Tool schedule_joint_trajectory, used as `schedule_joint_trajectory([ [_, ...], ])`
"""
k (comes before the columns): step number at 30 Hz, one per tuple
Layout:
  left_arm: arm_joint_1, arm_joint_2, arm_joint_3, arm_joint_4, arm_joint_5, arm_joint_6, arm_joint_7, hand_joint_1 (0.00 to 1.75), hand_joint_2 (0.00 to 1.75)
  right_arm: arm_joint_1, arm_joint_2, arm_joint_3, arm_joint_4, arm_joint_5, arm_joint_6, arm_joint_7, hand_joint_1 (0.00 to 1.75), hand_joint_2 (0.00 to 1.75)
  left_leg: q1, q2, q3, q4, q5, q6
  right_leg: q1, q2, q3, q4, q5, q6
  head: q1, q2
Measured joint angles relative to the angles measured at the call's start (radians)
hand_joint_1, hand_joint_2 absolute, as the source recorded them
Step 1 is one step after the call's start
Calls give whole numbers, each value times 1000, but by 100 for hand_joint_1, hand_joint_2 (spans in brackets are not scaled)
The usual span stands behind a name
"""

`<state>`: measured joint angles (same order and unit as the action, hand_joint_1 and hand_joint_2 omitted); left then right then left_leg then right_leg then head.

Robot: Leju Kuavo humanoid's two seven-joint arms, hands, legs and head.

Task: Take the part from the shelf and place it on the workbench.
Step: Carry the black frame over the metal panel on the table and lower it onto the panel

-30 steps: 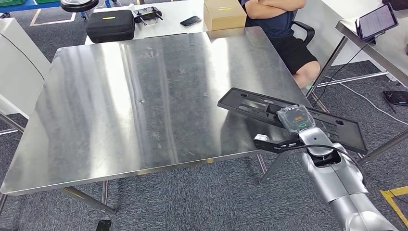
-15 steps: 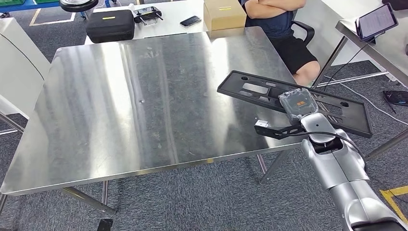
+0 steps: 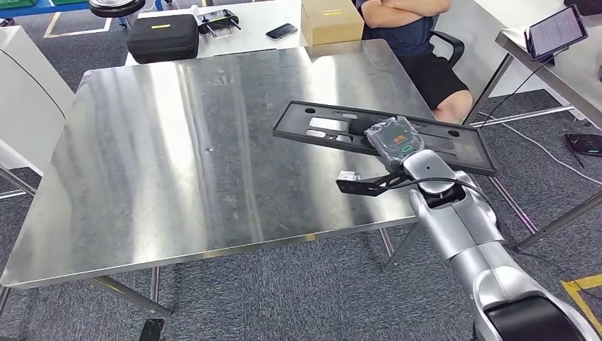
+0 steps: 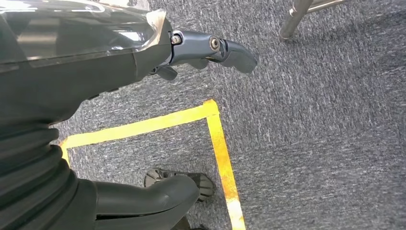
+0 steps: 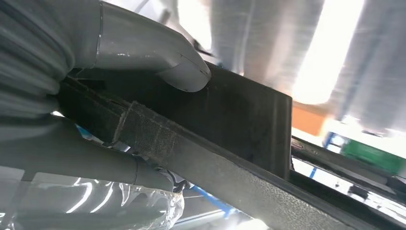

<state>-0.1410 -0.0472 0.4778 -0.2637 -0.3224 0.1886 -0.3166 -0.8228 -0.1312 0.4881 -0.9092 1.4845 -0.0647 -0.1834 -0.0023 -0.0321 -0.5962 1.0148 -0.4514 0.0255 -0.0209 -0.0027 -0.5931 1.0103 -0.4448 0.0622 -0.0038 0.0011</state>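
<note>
Left hand [image 4: 143, 62]: hung over the grey carpet beside a yellow tape corner [image 4: 210, 108]; fingers [image 4: 225, 48] apart and loosely bent, with nothing in them.
Black case [image 3: 162, 37]: lay on the white surface beyond the table's far left corner.
Table [image 3: 177, 142]: bare brushed steel, streaked with reflections across its left and middle parts.
Phone [image 3: 281, 31]: lay on the white surface beyond the table's far edge, between the black case and the cardboard box.
Cardboard box [image 3: 331, 21]: stood just past the table's far edge, toward the far right corner.
Part [image 3: 334, 128]: a long flat black plate with slots and holes, held roughly level above the table's right side; its left end was over the steel, its right end reached past the right edge. It did not touch the table.
Right hand [image 3: 394, 142]: wrapped in clear plastic, gripped the part near its middle; in the right wrist view the thumb [image 5: 158, 57] pressed on 1 face of the part and the fingers [image 5: 95, 167] closed under the other.
Person [image 3: 412, 35]: sat with arms folded beyond the far right corner.
Tablet [image 3: 556, 31]: stood propped on another table at far right.
</note>
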Motion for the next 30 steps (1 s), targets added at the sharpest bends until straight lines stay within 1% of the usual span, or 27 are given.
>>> schedule_joint_trajectory([
  [7,-2,1,8,-1,-12,12,9,0,175,-21,58,57,71,-42,-35,-16,175,175,0,-1,0,0,0,0,0,0,0,0,0,0,0,0],
  [17,-2,4,23,-1,-12,10,8,0,175,-31,80,84,111,-57,-41,-28,175,175,0,0,0,0,0,0,0,0,0,0,0,0,0,0],
  [21,-2,6,35,-1,-11,10,6,0,175,-29,107,98,128,-89,-65,-56,175,175,0,0,0,0,0,0,0,0,0,0,0,0,0,0],
  [25,-1,7,48,-1,-13,22,4,0,175,-28,144,117,148,-105,-74,-65,175,175,1,0,0,0,0,0,1,0,0,0,0,0,0,0],
  [29,-1,7,51,-1,-28,39,8,0,175,-24,167,134,164,-106,-74,-60,0,175,1,0,0,0,0,0,1,0,0,0,0,0,0,0],
  [30,-1,7,51,-1,-32,45,14,0,131,-22,169,137,165,-106,-74,-56,0,175,1,0,0,0,0,0,1,0,0,0,0,0,0,0],
])
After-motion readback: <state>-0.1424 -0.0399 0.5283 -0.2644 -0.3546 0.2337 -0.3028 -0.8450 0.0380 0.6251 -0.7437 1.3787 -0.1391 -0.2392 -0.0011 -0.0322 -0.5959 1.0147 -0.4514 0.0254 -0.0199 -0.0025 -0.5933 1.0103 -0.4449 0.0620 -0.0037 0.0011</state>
